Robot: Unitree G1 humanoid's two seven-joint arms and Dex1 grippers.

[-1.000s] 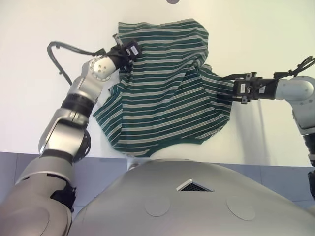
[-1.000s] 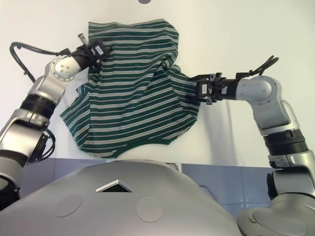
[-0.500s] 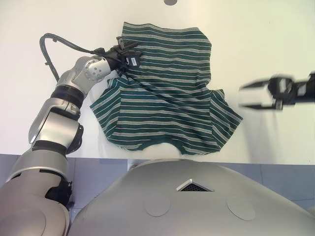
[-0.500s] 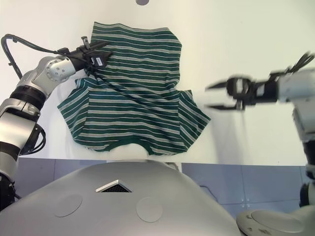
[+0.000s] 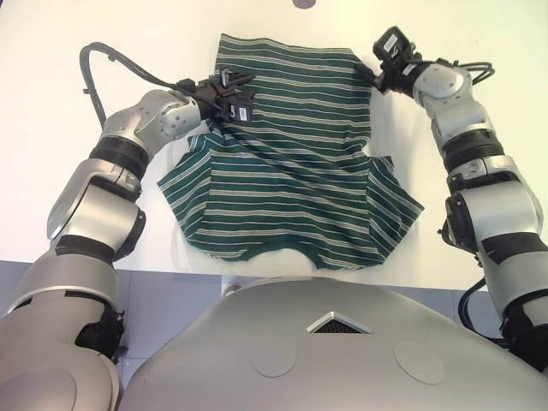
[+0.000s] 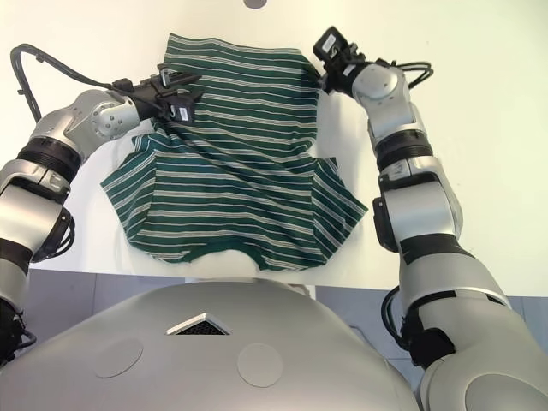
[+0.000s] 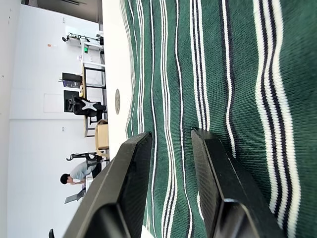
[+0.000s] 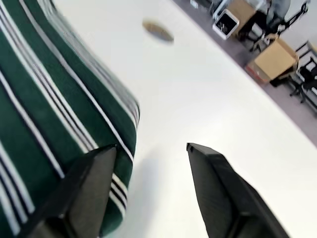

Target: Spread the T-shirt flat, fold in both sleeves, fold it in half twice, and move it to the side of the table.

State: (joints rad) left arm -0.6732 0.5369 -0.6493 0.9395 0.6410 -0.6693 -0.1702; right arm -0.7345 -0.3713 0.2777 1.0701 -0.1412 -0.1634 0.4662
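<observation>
The T-shirt (image 5: pixel 291 163) lies on the white table (image 5: pixel 514 26) with its hem toward the far edge and its neck at the near edge. It is mostly opened out but not flat. A raised crease (image 5: pixel 274 154) runs diagonally across the body from the left side, and both sleeves (image 5: pixel 396 201) are rumpled near the near edge.

The left gripper (image 7: pixel 171 133) sits low over the cloth on the shirt's left side, toward the far left corner of the hem. Its fingers stand a little apart, with striped fabric showing flat between them, so they grip nothing. The right gripper (image 8: pixel 152 147) is at the far right hem corner. Its fingers are about half open, one over the shirt's edge and the other over bare table.

The step in hand looks like the spreading, with no fold begun. To do it well:

- The right fingers should straddle the hem corner and close on a single layer rather than a bunched pinch.
- The left fingers should take the opposite hem corner, not the middle of the side.
- Pulling the two corners apart and slightly toward the far edge, low to the table, should draw the crease out.
- A high or sharp tug risks lifting the sleeves into new folds or dragging the neck off the near edge.
</observation>
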